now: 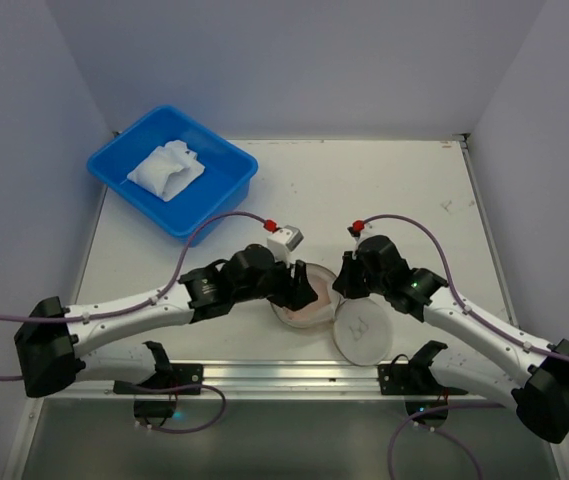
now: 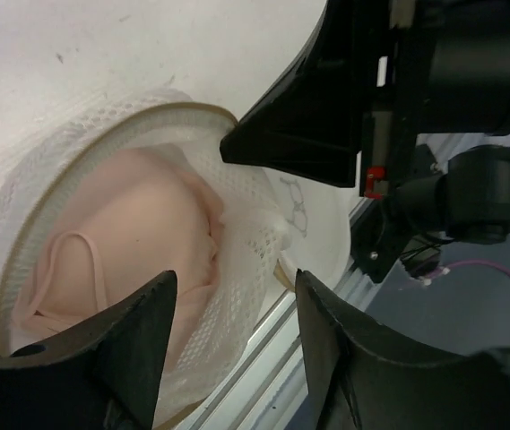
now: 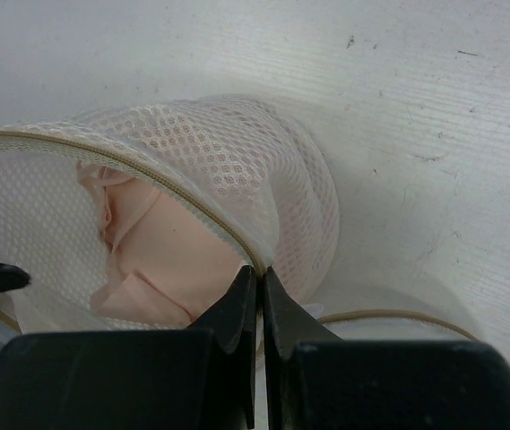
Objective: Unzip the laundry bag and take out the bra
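Observation:
The cream mesh laundry bag lies open near the table's front edge, its round lid with the black bra mark flopped to the right. A pale pink bra fills the open bag. My left gripper is open and empty, just above the bag's mouth by the bra. It shows in the top view. My right gripper is shut on the bag's zipper rim, with the bra just to the left of it. It shows in the top view.
A blue tub with a white folded cloth stands at the back left. The table's metal front rail runs just below the bag. White walls close in the sides and back.

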You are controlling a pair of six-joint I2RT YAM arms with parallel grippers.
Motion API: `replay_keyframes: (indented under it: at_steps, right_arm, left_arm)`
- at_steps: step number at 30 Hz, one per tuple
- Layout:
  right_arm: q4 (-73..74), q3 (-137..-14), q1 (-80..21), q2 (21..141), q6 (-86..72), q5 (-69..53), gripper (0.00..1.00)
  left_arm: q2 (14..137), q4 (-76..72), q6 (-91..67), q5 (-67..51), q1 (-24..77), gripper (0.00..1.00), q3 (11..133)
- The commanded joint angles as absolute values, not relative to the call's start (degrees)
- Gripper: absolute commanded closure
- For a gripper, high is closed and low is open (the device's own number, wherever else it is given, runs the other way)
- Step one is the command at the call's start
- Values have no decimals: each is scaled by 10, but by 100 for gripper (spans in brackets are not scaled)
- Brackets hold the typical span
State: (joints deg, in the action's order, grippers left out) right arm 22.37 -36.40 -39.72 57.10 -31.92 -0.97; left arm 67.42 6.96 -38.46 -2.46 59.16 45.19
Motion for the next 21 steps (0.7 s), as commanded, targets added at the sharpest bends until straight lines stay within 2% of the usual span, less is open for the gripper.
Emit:
replay_keyframes:
  at_steps: [1, 10, 15, 18, 19, 21]
  right_arm:
    - [228, -371, -396, 564, -323, -1, 100]
    - [229, -358, -396, 560, -324, -6, 100]
    - [227, -351, -396, 554, -324, -13, 100]
    - [224, -346, -396, 552, -323, -15, 100]
    - [223, -345, -396, 553, -323, -15, 100]
    - [221, -345, -397, 555, -323, -15, 100]
  left_arm:
    - [733, 68, -396, 71, 628, 42, 489]
    - [854, 131, -419, 171, 644, 45, 523]
    - [887, 140, -423, 160, 653, 44, 534]
    - [899, 140, -428, 160, 675, 40, 541]
    - [906, 140, -431, 160, 678, 33, 541]
    - [913, 141, -441, 163, 684, 25, 538]
